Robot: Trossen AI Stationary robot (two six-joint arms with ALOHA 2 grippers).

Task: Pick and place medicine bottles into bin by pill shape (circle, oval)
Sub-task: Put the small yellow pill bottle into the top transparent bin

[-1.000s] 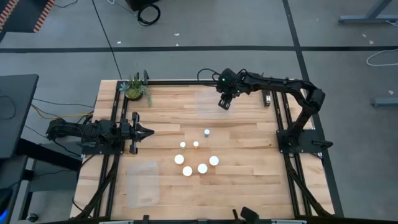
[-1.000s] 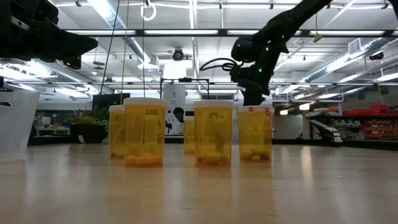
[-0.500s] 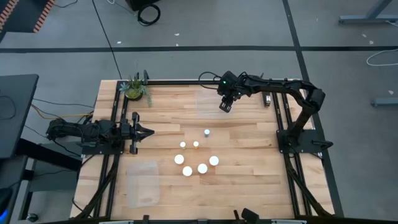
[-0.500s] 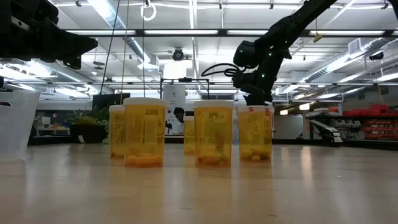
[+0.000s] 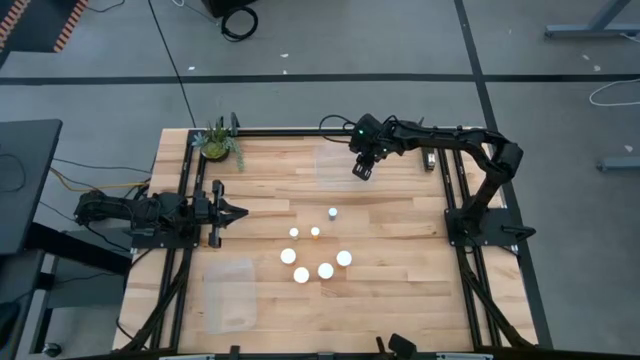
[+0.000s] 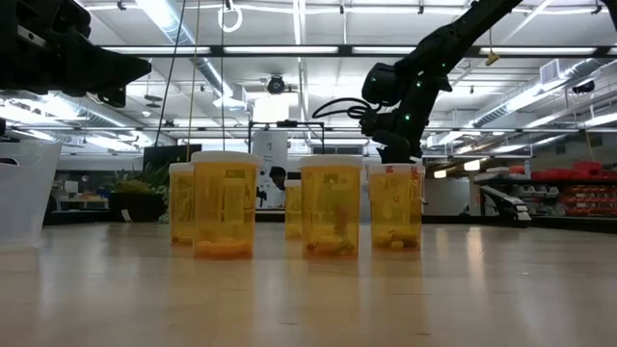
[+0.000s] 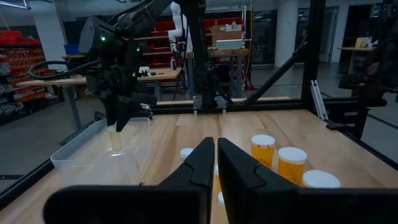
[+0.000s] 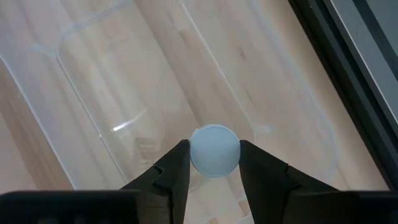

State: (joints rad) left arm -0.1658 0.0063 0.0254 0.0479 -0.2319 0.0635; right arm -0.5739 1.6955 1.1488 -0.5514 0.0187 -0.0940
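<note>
My right gripper [image 5: 362,170] hangs over the clear bin [image 5: 338,163] at the table's far middle, shut on a white-capped medicine bottle [image 8: 214,151]. The left wrist view shows that bottle [image 7: 115,138] hanging down inside the bin's walls [image 7: 81,163]. Several more white-capped bottles [image 5: 315,250] stand upright on their bases in a cluster at the table's middle, and their orange bodies [image 6: 330,207] show in the low view. My left gripper [image 5: 236,211] waits level at the left side, shut and empty. My right gripper pinches the bottle between its two fingers [image 8: 179,158], just at its white cap [image 8: 215,143]. The fingers slant steeply down from above. The bottle hangs upright below them, its lower end [image 7: 115,147] inside the bin. I cannot tell whether it touches the bin's floor.
A second clear bin [image 5: 228,291] lies at the near left. A green potted plant [image 5: 216,143] stands at the far left corner. Black frame rails [image 5: 452,190] run along both sides of the table.
My right gripper has sunk a little toward the far bin with the bottle still held, then kept still.
</note>
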